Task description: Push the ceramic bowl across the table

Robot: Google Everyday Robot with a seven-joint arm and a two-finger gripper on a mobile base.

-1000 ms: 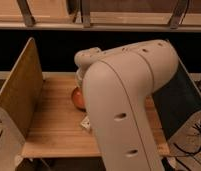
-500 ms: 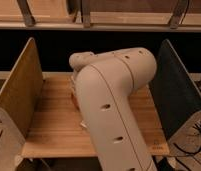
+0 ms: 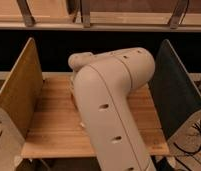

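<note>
My big cream arm [image 3: 114, 100] fills the middle of the camera view and reaches over the light wooden table [image 3: 49, 120] from the front toward the far side. The gripper is hidden behind the arm's elbow and forearm, somewhere over the far middle of the table. The ceramic bowl is mostly hidden behind the arm too; only a thin sliver of its reddish-orange inside shows.
An upright tan side board [image 3: 19, 95] stands along the table's left edge and a dark side board [image 3: 176, 95] along the right edge. A shelf rail with metal brackets [image 3: 94, 22] runs behind. Cables hang at the lower right [image 3: 196, 135].
The arm has swung left and forward across the table. An orange edge of the bowl showed left of the arm one second ago; it is now mostly covered.
</note>
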